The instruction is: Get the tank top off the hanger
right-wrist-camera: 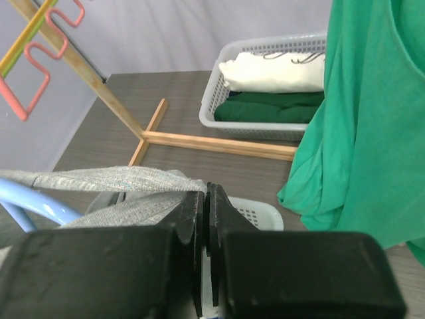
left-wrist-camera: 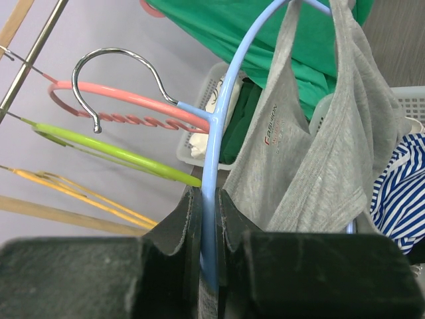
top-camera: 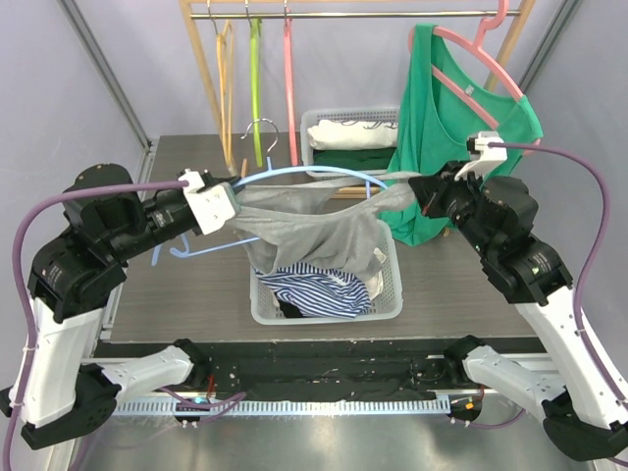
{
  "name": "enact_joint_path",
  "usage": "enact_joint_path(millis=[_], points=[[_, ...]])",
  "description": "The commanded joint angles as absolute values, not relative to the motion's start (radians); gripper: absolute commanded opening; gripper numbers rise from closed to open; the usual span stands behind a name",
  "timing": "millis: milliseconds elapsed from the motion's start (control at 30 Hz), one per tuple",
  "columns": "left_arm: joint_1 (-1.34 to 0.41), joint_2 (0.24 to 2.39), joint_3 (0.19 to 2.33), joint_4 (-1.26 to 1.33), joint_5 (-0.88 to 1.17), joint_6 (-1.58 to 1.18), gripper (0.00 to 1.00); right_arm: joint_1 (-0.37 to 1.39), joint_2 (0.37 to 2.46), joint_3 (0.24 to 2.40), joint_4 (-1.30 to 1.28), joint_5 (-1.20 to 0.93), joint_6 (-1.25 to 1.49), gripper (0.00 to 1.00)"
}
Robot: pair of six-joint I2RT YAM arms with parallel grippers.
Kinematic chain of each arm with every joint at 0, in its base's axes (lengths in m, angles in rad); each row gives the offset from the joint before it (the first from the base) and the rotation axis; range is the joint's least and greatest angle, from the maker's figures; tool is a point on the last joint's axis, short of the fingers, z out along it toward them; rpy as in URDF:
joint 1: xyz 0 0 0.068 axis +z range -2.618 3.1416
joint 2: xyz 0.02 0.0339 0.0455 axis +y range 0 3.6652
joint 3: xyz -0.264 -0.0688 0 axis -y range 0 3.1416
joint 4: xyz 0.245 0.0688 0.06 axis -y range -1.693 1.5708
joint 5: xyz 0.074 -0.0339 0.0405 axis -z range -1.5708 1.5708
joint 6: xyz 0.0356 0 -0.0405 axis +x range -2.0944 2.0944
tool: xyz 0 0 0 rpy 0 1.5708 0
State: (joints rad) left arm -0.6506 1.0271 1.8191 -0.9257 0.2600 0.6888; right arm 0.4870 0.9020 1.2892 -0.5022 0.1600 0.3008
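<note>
The grey tank top (top-camera: 314, 221) hangs on a light blue hanger (top-camera: 294, 173) held sideways above the front basket (top-camera: 392, 294). My left gripper (top-camera: 235, 201) is shut on the hanger's blue arm (left-wrist-camera: 216, 133), which runs straight between its jaws (left-wrist-camera: 209, 199). The grey cloth (left-wrist-camera: 299, 166) drapes just right of that grip. My right gripper (top-camera: 424, 188) is shut on a strap of the tank top (right-wrist-camera: 106, 179), pulled taut to the right. In the right wrist view its jaws (right-wrist-camera: 206, 193) are pressed together, with the strap ending at their tip. The hanger's end (right-wrist-camera: 33, 199) shows at lower left.
A striped garment (top-camera: 314, 285) lies in the front basket. A green top (top-camera: 442, 128) hangs on a pink hanger from the rail, close behind my right gripper. The back basket (top-camera: 312, 123) holds folded clothes. Pink (top-camera: 290, 88), green (top-camera: 256, 88) and yellow (top-camera: 224, 78) hangers hang empty.
</note>
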Motion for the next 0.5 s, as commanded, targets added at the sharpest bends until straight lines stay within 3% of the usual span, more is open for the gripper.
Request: enact_joint_path(millis=[0,267,467], points=[[-0.649,1.018,1.864,-0.831,0.255,0.695,0.05,0.465,0.876,1.221,-0.535,0.157,0.324,0.01],[-0.656,1.114,1.934,-0.772,0.267,0.704,0.03,0.465,0.836,1.154,-0.554,-0.024,0.33,0.01],[-0.675,1.124,1.888,-0.75,0.215,0.805,0.03,0.466,0.784,1.221,-0.65,-0.005,0.278,0.01]])
